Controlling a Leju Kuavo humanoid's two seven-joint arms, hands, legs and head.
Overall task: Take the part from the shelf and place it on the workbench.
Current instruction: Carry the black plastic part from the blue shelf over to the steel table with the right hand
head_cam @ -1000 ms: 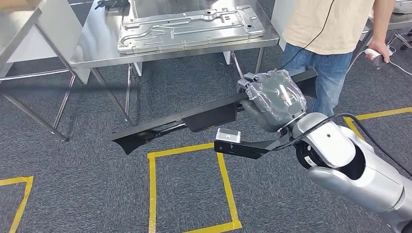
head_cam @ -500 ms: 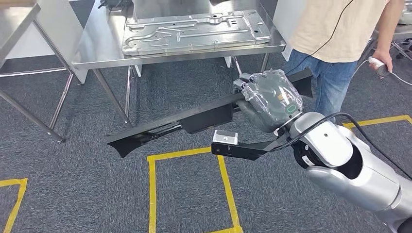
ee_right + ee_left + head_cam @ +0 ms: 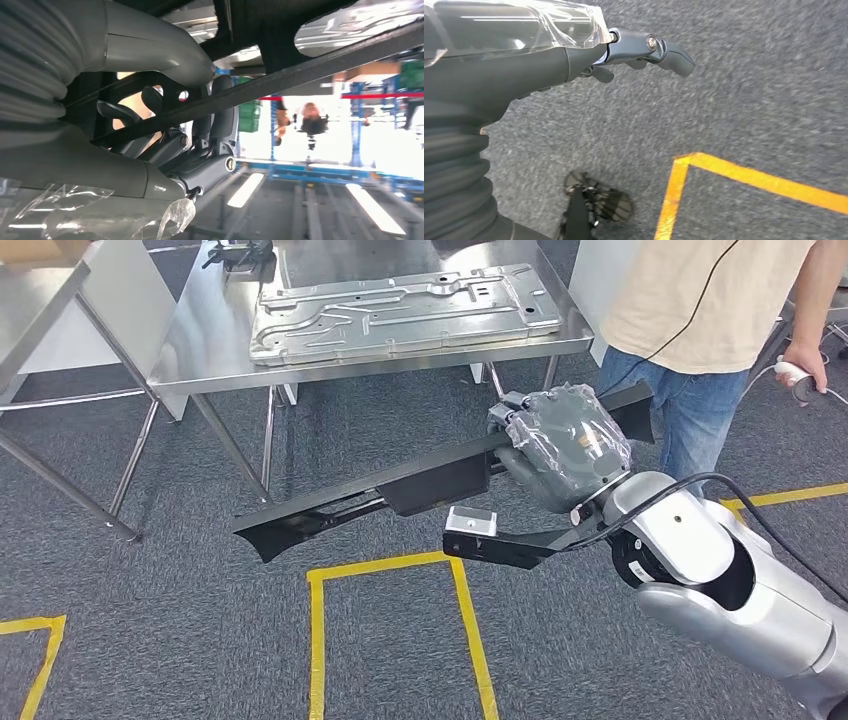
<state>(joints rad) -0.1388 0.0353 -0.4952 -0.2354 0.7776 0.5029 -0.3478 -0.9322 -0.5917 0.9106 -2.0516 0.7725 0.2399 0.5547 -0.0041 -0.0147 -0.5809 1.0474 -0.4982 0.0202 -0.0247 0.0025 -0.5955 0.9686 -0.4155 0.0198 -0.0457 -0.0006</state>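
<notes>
My right hand (image 3: 565, 445), wrapped in clear plastic, grips a long black part (image 3: 400, 485) near its right end. The part hangs at a slant above the carpet, its left tip pointing toward the left, in front of the steel workbench (image 3: 200, 350). A large pressed metal panel (image 3: 400, 305) lies on the bench top. In the right wrist view my fingers (image 3: 200, 150) curl around the black bar (image 3: 300, 70). My left hand (image 3: 574, 50) hangs over the grey carpet with its fingers stretched out and nothing in them.
A person (image 3: 700, 300) in a beige shirt and jeans stands at the bench's right end, holding a small controller (image 3: 800, 375). Another steel frame (image 3: 60, 480) stands at the left. Yellow tape (image 3: 318, 640) marks squares on the floor (image 3: 180, 640).
The whole picture has shifted slightly, so the camera moved; the workbench now sits a little lower in view. My right hand still holds the black part the same way.
</notes>
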